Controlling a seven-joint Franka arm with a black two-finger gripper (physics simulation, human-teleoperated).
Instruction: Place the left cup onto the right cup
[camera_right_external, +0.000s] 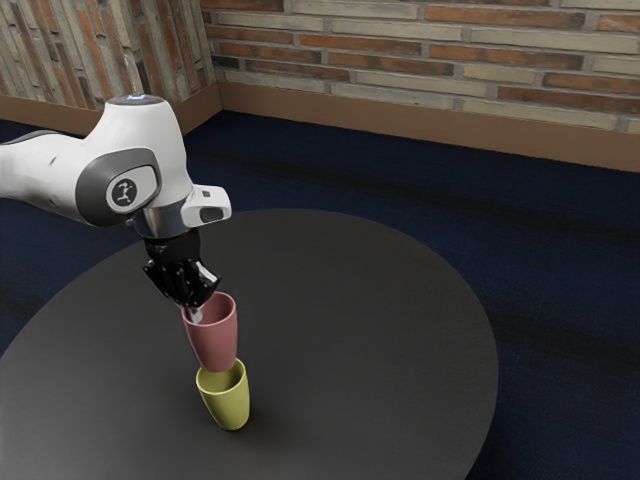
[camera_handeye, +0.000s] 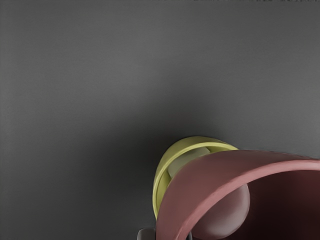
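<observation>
One pink cup under end effector, rim pinched, just above yellow cup

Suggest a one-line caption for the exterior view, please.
The hand holds the pink cup tilted, its base just above the yellow cup, on a round dark table.

Pink cup: is showing dusty rose, plain.
Yellow cup: is showing olive-yellow, plain.
Table: is presenting matt charcoal, unpatterned.
Arm: is wearing white, with a grey joint cap.
Gripper: is showing black.
Floor: is lying deep navy.
Wall: is running in courses of red-brown, tan and grey brick, pale mortar between.
Skirting: is showing brown.
</observation>
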